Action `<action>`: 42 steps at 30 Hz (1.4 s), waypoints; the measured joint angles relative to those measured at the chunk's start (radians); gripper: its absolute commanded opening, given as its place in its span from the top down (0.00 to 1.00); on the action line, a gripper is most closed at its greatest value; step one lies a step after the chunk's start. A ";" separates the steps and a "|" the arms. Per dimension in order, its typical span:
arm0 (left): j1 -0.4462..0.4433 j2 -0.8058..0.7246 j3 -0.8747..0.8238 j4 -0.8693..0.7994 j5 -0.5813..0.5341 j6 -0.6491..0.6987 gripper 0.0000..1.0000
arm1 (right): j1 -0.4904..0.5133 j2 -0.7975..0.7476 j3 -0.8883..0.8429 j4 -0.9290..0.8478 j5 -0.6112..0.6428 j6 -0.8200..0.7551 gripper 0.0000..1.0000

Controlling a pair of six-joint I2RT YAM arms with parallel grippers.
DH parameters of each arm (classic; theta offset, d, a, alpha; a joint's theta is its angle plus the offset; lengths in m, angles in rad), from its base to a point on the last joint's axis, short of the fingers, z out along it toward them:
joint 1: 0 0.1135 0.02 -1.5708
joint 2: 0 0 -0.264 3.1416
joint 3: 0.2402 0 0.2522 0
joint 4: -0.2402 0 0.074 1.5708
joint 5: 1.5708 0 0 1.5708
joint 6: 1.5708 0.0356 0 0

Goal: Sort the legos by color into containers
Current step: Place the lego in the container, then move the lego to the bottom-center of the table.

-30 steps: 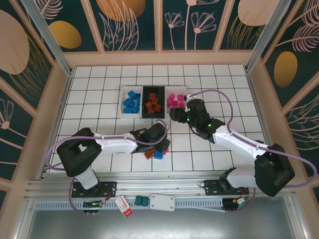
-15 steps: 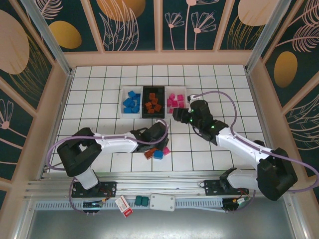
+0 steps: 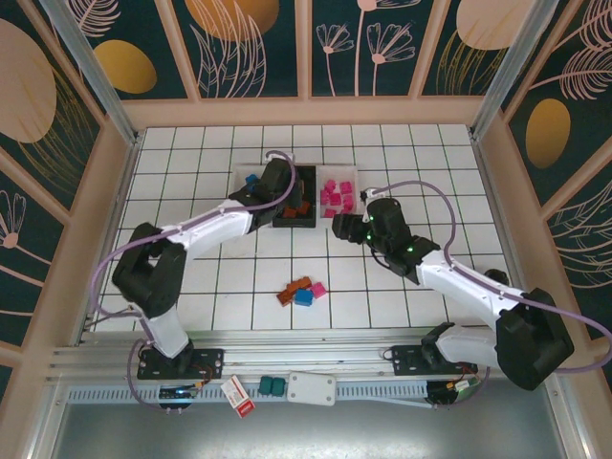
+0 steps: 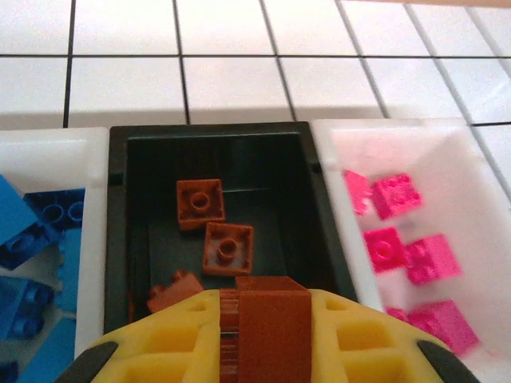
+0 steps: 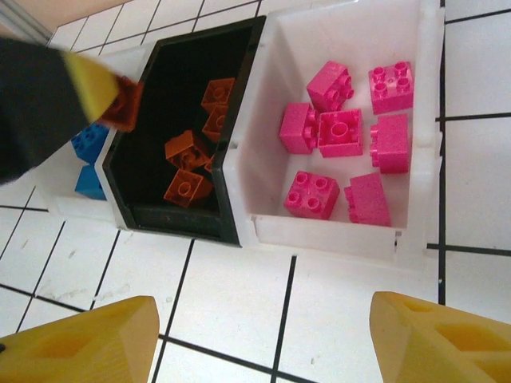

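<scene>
Left fingers (image 4: 172, 339) clenched on an orange brick (image 4: 271, 323), held over the black bin (image 4: 116, 199). Several sorted orange ones (image 4: 227, 247) lie inside it. Blue bin (image 4: 48, 137) touches it on the left and pink bin (image 4: 399, 129) on the right, each holding its own colour. Right fingers (image 5: 88, 339) released, nothing between them, hovering over the desk (image 5: 335, 311) just in front of the pink bin. Several loose bricks sit bunched together on the desk, well apart from the bins: orange (image 3: 287, 295), blue (image 3: 304, 297), pink (image 3: 318, 289).

Risks:
- From the right wrist view the held brick looks near the blue-side rim. A drop could clip the wall and bounce into the blue bin or onto the desk.
- The brick could cling to a pad on release.
- The right arm is parked close, so the arms could bump at the bins.
- The loose bunch is tight, so the next grasp may catch two colours.
</scene>
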 measured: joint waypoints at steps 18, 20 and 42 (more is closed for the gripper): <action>0.045 0.020 0.170 -0.097 0.092 -0.009 0.02 | 0.374 0.224 -0.032 -0.008 -0.018 -0.011 0.25; 0.042 -0.096 0.102 -0.075 0.116 -0.018 0.02 | 0.383 0.265 -0.008 -0.008 -0.010 -0.019 0.25; 0.014 -0.814 -0.555 -0.034 0.128 -0.160 0.02 | 0.266 0.248 -0.004 -0.071 0.093 -0.009 0.22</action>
